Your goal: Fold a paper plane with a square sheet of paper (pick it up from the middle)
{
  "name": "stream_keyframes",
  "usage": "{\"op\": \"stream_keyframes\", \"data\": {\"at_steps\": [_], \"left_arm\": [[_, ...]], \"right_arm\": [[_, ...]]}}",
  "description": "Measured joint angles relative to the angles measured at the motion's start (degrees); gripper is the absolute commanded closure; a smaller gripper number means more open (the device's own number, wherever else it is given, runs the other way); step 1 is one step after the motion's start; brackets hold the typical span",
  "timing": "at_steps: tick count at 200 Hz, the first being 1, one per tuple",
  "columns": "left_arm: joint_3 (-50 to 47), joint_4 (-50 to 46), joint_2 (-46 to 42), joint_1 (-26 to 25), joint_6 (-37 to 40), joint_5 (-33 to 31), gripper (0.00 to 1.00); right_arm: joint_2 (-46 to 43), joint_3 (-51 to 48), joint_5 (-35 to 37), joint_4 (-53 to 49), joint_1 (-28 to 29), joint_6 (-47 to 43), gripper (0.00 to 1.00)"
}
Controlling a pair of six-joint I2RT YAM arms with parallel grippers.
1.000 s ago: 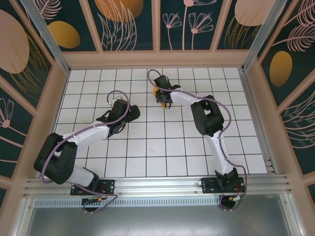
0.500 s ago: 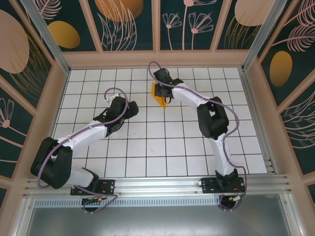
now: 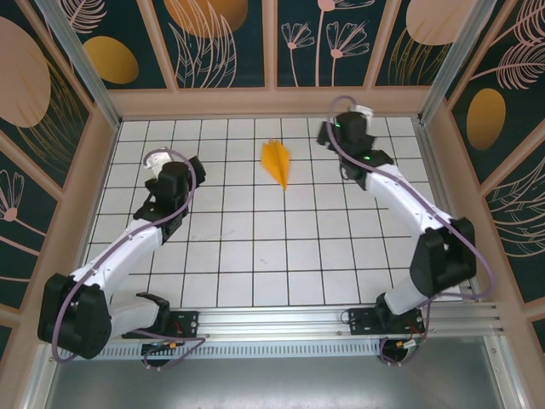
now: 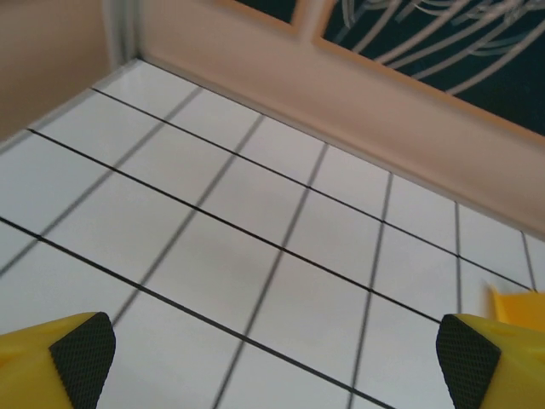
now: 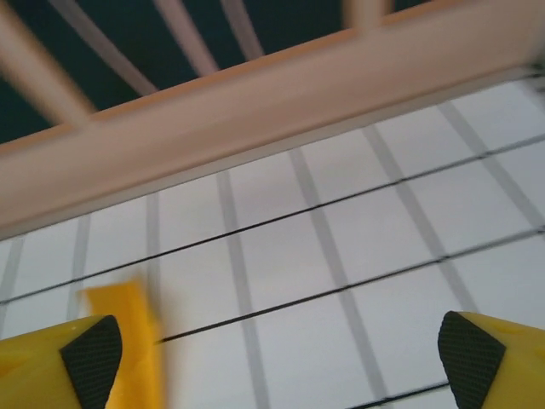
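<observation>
Left gripper (image 4: 274,354): jaws spread as wide as they go, with the black-padded yellow fingers (image 4: 83,354) at the two lower corners of its wrist view. Only bare tiles lie between them, and it holds nothing.
Right gripper (image 5: 280,358): equally wide open and empty. Its wrist view is blurred.
Paper plane (image 3: 276,162): lies flat on the tiled table (image 3: 255,247) between the two grippers, touching neither, its point toward the arm bases.
Plane from the left: off to that gripper's right and well apart. A yellow-orange corner shows just beyond the right fingertip.
Plane from the right: to that gripper's left, a blurred orange strip just ahead of the left fingertip.
Beyond: the pale wooden rail (image 5: 281,111) at the table's far edge.
</observation>
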Motion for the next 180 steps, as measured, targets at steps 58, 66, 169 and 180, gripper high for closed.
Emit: {"op": "stream_keyframes", "data": {"at_steps": [58, 66, 169, 180], "left_arm": [[-15.32, 14.03, -3.96, 7.28, 6.47, -6.36, 0.01], [-17.53, 17.14, -3.8, 8.0, 7.82, -7.23, 0.02], [-27.19, 49.55, 9.57, 13.92, 23.8, 6.51, 0.02], [-27.89, 52.65, 10.56, 14.29, 24.65, 8.98, 0.01]], "right_arm": [[-12.44, -26.14, 7.82, 13.25, -11.54, -1.51, 0.01], [-13.68, -29.99, 7.85, 15.43, -13.0, -1.53, 0.01], [-10.19, -50.6, -4.24, 50.03, -17.75, -12.76, 0.01], [-9.66, -52.11, -5.99, 53.66, -17.75, -14.21, 0.01]]}}
